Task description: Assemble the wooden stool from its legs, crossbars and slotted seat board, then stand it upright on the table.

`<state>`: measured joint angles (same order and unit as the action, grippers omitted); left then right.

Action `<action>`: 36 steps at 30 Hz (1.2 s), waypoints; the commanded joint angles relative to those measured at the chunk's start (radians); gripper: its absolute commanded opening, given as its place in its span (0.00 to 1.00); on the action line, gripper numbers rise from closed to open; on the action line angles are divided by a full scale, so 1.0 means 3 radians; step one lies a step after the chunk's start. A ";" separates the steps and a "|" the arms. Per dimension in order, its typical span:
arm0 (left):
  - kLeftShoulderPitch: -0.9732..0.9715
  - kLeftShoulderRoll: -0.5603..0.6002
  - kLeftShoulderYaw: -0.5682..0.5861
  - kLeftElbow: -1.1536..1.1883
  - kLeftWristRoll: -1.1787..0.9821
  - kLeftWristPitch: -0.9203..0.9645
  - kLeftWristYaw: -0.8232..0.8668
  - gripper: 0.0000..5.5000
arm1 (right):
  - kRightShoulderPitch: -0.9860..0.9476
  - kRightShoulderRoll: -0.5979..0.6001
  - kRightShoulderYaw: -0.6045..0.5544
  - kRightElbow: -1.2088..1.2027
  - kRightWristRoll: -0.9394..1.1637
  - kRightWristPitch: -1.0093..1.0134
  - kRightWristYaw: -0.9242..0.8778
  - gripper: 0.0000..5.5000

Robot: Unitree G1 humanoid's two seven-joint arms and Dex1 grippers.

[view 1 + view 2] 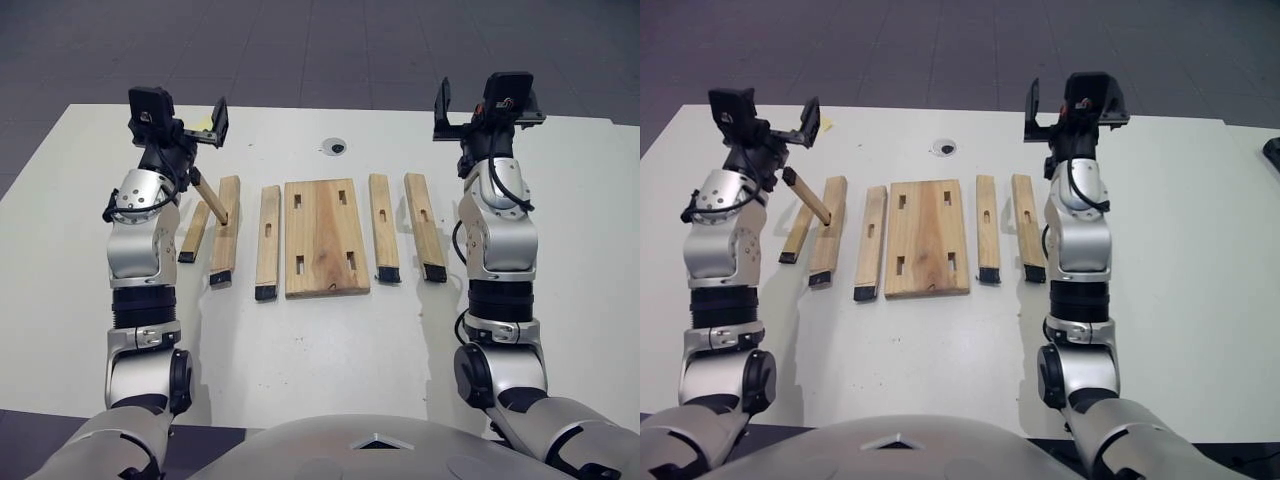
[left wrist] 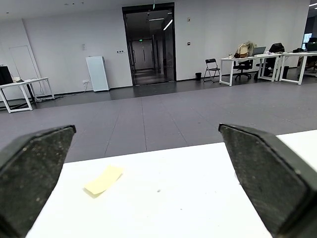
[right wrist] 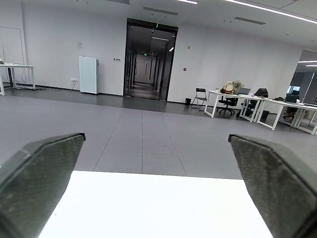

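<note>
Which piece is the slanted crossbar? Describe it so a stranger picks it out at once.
From the slotted seat board in the middle of the white table, go to the robot's left, past the first leg to the second leg. The slanted crossbar is the short stick standing in the slot at that leg's middle; every other piece runs alongside the board.

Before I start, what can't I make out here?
Tilted bar: whether its raised end leans on the left arm is unclear in the head views.
Leftmost wooden piece: far end covered by that bar.
Seat board: underside hidden, lying flat.
Round fitting: too small to identify.
</note>
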<state>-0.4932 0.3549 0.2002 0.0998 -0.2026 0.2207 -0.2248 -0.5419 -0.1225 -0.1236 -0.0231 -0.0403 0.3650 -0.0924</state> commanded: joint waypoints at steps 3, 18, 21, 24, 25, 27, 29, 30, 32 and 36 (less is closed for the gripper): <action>-0.0502 0.0127 0.0117 0.0235 -0.0079 -0.0028 -0.0039 0.98 | -0.0006 0.0024 -0.0008 -0.0013 0.0015 -0.0016 -0.0026 0.98; -0.0561 0.0229 -0.0268 0.1306 0.0431 -0.0764 -0.0248 0.98 | -0.0023 0.0022 -0.0006 0.0013 0.0014 -0.0039 -0.0017 0.98; -0.0190 0.0135 -0.0414 0.1609 0.0559 -0.0977 -0.0278 0.98 | -0.0051 -0.0021 -0.0031 0.0066 0.0026 -0.0039 0.0014 0.98; -0.0266 0.0063 -0.0417 0.2022 0.0586 -0.1187 -0.0229 0.98 | -0.0087 -0.0066 -0.0062 0.0126 0.0046 -0.0041 0.0046 0.98; -0.0325 0.0048 -0.0401 0.2117 0.0572 -0.1243 -0.0208 0.98 | -0.0098 -0.0079 -0.0066 0.0142 0.0049 -0.0042 0.0055 0.98; -0.0420 0.0032 -0.0390 0.2230 0.0560 -0.1337 -0.0177 0.98 | -0.0111 -0.0100 -0.0072 0.0162 0.0055 -0.0043 0.0069 0.98; -0.0451 0.0019 -0.0386 0.2256 0.0540 -0.1407 -0.0169 0.98 | -0.0115 -0.0110 -0.0067 0.0169 0.0062 -0.0038 0.0082 0.98; -0.0443 0.0017 -0.0387 0.2236 0.0532 -0.1427 -0.0172 0.98 | -0.0112 -0.0108 -0.0058 0.0163 0.0062 -0.0031 0.0086 0.98; -0.0399 0.0015 -0.0379 0.2128 0.0503 -0.1427 -0.0180 0.98 | -0.0102 -0.0101 -0.0040 0.0148 0.0062 -0.0019 0.0092 0.98; -0.0306 0.0023 -0.0270 0.1729 0.0371 -0.1357 -0.0169 0.98 | -0.0068 -0.0087 -0.0008 0.0120 0.0071 -0.0002 0.0096 0.98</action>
<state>-0.6451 0.3748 0.1122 0.6550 -0.0749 -0.2310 -0.2696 -0.5549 -0.1517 -0.1357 0.0207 -0.0187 0.3545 -0.0685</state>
